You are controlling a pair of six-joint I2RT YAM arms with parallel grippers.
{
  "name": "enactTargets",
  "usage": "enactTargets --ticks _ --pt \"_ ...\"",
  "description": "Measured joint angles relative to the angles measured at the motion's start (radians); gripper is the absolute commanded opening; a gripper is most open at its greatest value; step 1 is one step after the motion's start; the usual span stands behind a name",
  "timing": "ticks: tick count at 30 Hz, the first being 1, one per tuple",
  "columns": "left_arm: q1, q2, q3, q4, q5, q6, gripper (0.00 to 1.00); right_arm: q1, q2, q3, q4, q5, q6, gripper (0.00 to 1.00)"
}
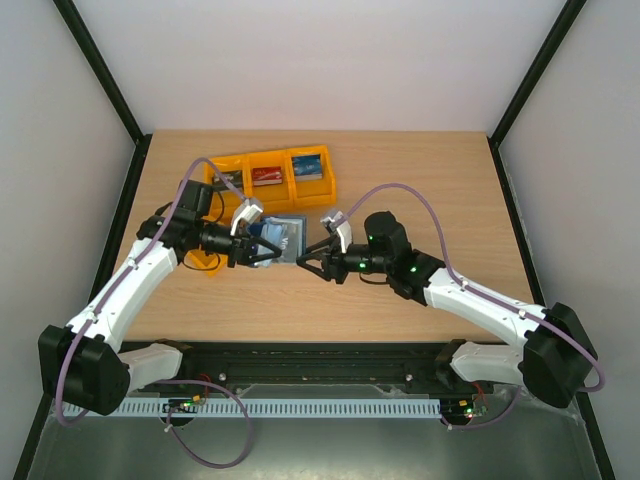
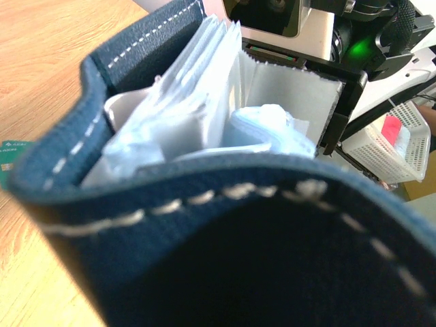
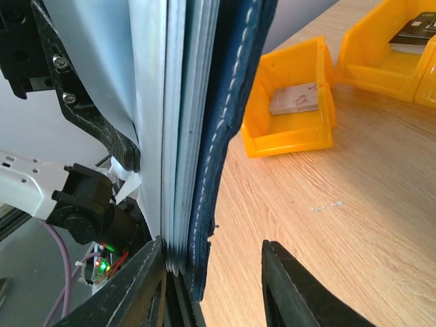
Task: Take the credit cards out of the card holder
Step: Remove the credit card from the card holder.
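The card holder (image 1: pixel 281 238), dark navy with white stitching, is held up off the table between both arms. My left gripper (image 1: pixel 261 250) is shut on it; in the left wrist view the navy cover (image 2: pixel 225 259) fills the frame and hides my fingers. Its pale clear sleeves (image 2: pixel 197 116) fan open, and I cannot make out any card inside them. My right gripper (image 3: pixel 212 248) is open around the holder's (image 3: pixel 231 102) lower edge: one finger (image 3: pixel 139 286) rests against the sleeves (image 3: pixel 178 136), the other (image 3: pixel 293 293) stands apart over bare wood. Credit cards (image 1: pixel 265 176) lie in the orange bins.
A row of orange bins (image 1: pixel 246 162) stands at the back of the table, each with a card; one bin (image 3: pixel 289 136) holds a pale card (image 3: pixel 294 99). Another orange bin (image 1: pixel 203 263) peeks from under the left arm. A teal-green card (image 2: pixel 9 162) lies on the wood.
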Motion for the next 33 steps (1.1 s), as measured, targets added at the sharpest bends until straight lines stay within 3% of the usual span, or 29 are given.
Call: enactTargets --ticks 21,33 --pt "0.002 0.000 0.002 -0.015 -0.006 0.053 0.02 0.000 0.005 0.023 -0.049 0.033 -0.015 0.32" --pt "-0.001 0.010 0.002 -0.034 -0.026 0.078 0.02 -0.007 0.039 0.046 -0.060 0.006 -0.010 0.36"
